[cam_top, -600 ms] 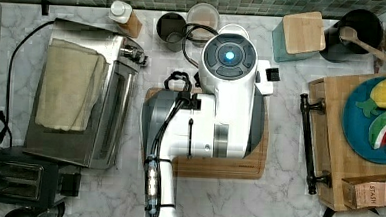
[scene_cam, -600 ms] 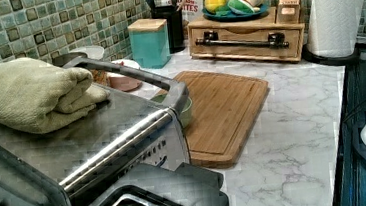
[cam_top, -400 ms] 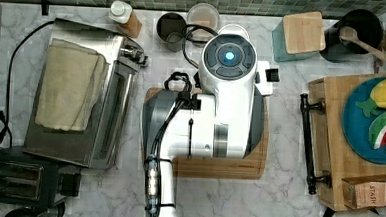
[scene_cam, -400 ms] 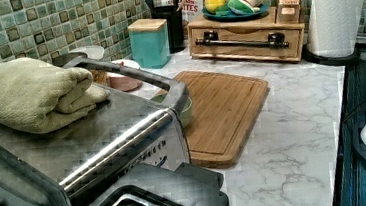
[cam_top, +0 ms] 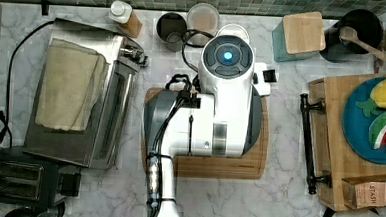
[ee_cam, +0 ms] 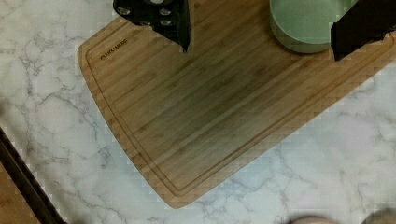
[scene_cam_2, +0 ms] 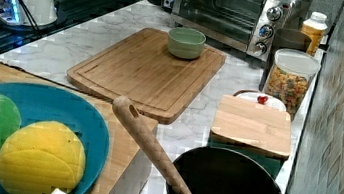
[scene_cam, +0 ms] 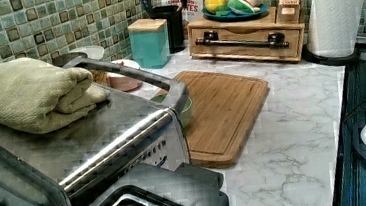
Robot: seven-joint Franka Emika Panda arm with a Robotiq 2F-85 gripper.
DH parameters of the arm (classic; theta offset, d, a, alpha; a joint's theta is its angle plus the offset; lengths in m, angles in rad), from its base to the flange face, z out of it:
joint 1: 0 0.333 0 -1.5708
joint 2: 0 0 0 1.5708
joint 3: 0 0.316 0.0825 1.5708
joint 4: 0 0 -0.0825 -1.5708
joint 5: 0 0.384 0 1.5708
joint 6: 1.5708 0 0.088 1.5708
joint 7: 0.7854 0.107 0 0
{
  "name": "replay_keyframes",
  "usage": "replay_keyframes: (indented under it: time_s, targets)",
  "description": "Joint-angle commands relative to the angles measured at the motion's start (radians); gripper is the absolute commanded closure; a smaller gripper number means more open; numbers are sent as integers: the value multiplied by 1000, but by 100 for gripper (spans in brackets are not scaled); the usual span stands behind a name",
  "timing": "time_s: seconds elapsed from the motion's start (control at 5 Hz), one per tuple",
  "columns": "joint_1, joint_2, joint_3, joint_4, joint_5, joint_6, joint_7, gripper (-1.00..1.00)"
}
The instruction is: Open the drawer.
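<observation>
Drawer [scene_cam: 247, 43], wide shallow light-bamboo front with long black metal bar handle [scene_cam: 241, 41], sitting closed in wooden box at upper right of left view; at far right edge of top view [cam_top: 329, 145]. Gripper [ee_cam: 261, 28] hanging above rounded-corner wooden cutting board [ee_cam: 219, 102], black fingers [ee_cam: 159, 16] spread wide, grasping nothing, pale green bowl [ee_cam: 301, 25] showing between them. White robot arm [cam_top: 220, 115] covering board at centre of top view. Blue plate [scene_cam: 236, 12] with toy fruit resting atop box. Handle showing as dark bar [ee_cam: 25, 184] at edge of wrist view.
</observation>
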Motion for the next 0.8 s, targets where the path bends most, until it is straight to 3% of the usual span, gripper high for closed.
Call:
replay_keyframes:
  time_s: [0.2,0.6,0.8]
  targets:
    - [-61,-195,-56,-254,-68,170,-493,-100]
    - [-84,-190,-162,-335,-56,306,-859,-100]
    - [-48,-181,-235,-361,-107,364,-948,-100]
